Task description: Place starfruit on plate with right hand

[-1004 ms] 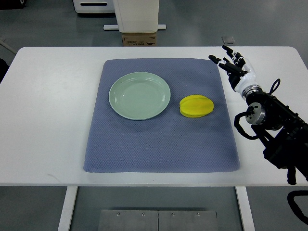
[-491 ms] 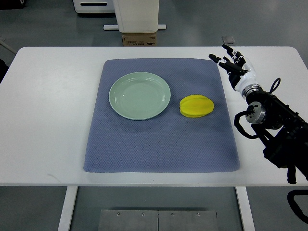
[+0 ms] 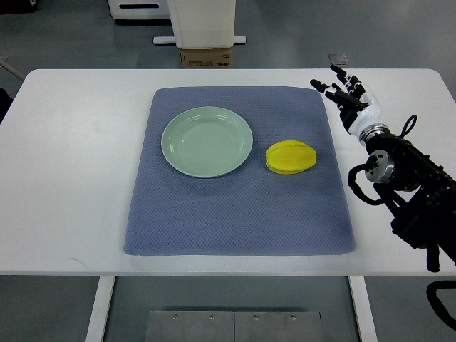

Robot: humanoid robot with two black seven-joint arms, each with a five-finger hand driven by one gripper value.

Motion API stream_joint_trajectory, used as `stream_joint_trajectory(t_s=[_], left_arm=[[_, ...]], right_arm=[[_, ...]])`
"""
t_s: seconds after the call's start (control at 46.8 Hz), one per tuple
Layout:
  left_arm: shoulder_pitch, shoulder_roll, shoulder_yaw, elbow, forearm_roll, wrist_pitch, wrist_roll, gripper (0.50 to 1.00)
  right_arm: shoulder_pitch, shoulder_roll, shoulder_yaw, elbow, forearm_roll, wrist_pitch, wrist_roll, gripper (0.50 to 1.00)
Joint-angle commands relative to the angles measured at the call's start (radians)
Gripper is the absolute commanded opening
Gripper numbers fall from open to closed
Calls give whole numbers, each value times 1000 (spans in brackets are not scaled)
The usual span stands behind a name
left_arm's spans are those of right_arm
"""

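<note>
Nothing of the task is done yet, as far as the view shows: the starfruit (image 3: 291, 157) lies on the blue mat (image 3: 239, 206), just right of the plate (image 3: 206, 141) with a narrow strip of mat between them, and the plate is bare. The right hand (image 3: 345, 94) hovers over the white table (image 3: 78, 164) at the far right corner of the mat, fingers (image 3: 332, 88) spread and grasping nothing, well apart from the fruit. Left to do, by my reading: bring the hand near and left to the starfruit, close on it, lift, carry it the short way left and set it down inside the plate's rim. Room for that looks generous. The mat around the fruit is free on its near, far and right sides, so the hand can come in from the right without crossing anything; only the plate's edge on the fruit's left sits close. The table's far edge lies just beyond the hand, and the arm itself runs along the right side toward the near corner. The left arm is out of view.
</note>
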Motion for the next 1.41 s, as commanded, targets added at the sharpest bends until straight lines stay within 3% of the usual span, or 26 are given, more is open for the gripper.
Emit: stream_joint_trajectory(t_s=[0.0,0.641,0.897,1.153,1.388], left_arm=[[0,0,0,0,0,0,0,1000],[0,0,0,0,0,0,0,1000],[0,0,0,0,0,0,0,1000],[0,0,0,0,0,0,0,1000],[0,0,0,0,0,0,0,1000]], right_arm=[[0,-2,1,0,0,0,0,1000],[0,-10,-3,5,0,2,0,1000],[1,-43,-74,11,-2,35,6,1000],[40,-163,-288,106,-3,69,61,1000],[98,-208,-408,187,-17,101,71,1000]])
